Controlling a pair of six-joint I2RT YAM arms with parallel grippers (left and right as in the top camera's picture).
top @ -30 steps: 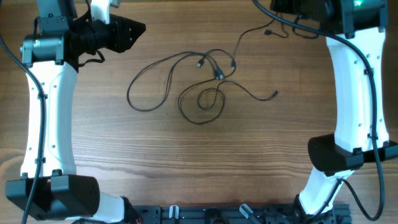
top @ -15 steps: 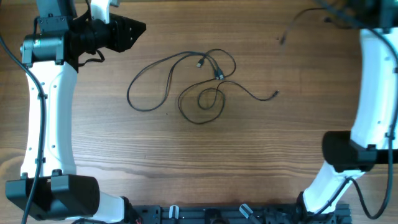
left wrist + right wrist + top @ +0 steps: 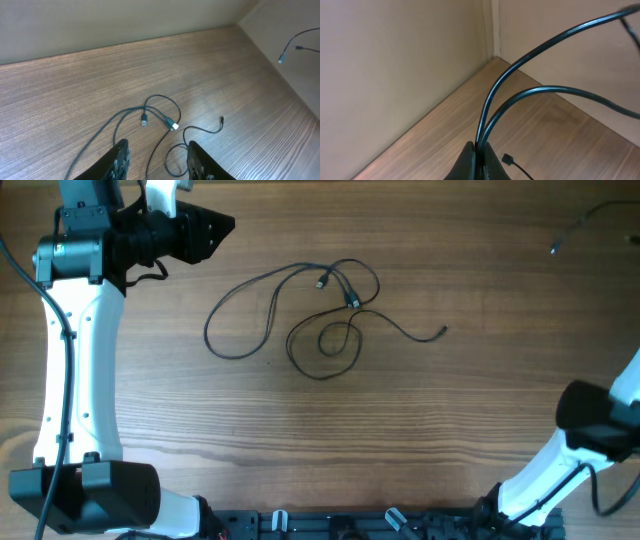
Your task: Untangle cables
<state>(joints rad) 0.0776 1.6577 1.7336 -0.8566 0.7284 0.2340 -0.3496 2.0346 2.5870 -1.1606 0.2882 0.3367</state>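
- The white-and-black right arm (image 3: 598, 420) has swung far out to the right over the last 1 s. Overhead, only its lower part now shows at the edge of the brown wood-grain surface (image 3: 300, 450), and its claw is out of that view.
- The white-and-black left arm (image 3: 70, 330) has not moved and sits along the left side.
- The tangle of thin black cables (image 3: 345, 305) lies mid-surface in the same loops as before, so the pull did not drag it.
- 1 thin black cable strand (image 3: 540, 89) has come free of that tangle. It now hangs in the air well to the right, its end showing at the top right overhead.
- The right claw (image 3: 477, 152) is pinching that strand, doubled over, between its tips.
- The left claw (image 3: 157, 152) is spread and holds nothing, and it looks down on the tangle.
- My read: 1 cable is separated, and the remaining loops around the silver-tipped plug (image 3: 173, 126) need the same.
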